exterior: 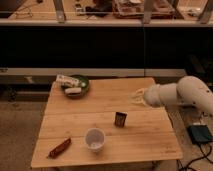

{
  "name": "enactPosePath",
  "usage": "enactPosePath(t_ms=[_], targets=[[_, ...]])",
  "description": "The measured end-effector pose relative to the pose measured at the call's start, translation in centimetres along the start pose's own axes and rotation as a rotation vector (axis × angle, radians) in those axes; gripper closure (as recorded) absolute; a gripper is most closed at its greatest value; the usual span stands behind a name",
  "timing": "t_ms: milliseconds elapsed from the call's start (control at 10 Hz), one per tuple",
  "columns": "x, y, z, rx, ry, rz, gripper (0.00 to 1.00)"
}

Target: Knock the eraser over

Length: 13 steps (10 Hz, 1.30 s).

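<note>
The eraser [120, 119] is a small dark block with an orange-ish edge, standing upright near the middle of the wooden table [150, 137]. My gripper [137, 97] hangs over the table's right part, up and to the right of the eraser and apart from it. The white arm [187, 94] comes in from the right edge. A white cup [95, 138] stands in front of and left of the eraser.
A long reddish-brown flat bar [59, 147] lies at the front left corner. A green bowl [76, 86] with white items sits at the back left. A dark shelf unit stands behind the table. A blue box [201, 134] with cables lies on the floor at the right.
</note>
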<state>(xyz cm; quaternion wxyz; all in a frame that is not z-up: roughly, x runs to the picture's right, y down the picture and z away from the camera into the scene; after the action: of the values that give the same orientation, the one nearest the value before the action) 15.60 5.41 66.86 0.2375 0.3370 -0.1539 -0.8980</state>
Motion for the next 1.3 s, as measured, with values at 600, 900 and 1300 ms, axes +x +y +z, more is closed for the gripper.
enactPosePath(t_ms=[600,900,1300], targets=[[-1.7,-2.2,-0.2,0.027,-0.018,0.034,1.00],[-4.3,-5.0,-0.4,0.067,-0.007,0.112,1.00],[-5.8,-8.5,2.8,0.153,0.089,0.152,1.00]])
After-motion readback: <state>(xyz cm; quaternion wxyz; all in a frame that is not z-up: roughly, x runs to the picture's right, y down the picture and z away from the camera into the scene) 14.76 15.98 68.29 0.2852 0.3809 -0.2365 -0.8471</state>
